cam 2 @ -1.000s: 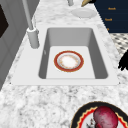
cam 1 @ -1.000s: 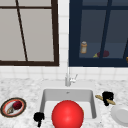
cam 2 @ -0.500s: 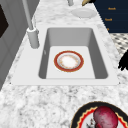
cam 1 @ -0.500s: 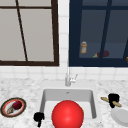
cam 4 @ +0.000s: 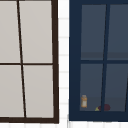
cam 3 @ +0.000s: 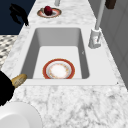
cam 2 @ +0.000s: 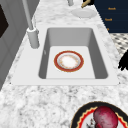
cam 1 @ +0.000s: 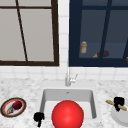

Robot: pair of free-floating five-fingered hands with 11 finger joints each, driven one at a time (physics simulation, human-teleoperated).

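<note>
right hand on wooden stick over white plate

right hand clamped round a wooden stick, above the white plate at the counter's right edge. judgement: keep the grip firm and the stick level. left hand idles, fingers curled, off the sink's front-left corner.

The worktop was grey-white speckled marble. The sink was pale grey, holding a white plate with a red-orange rim. Both hands, left and right, were black; the right one held a tan stick over a plain white plate.
</note>
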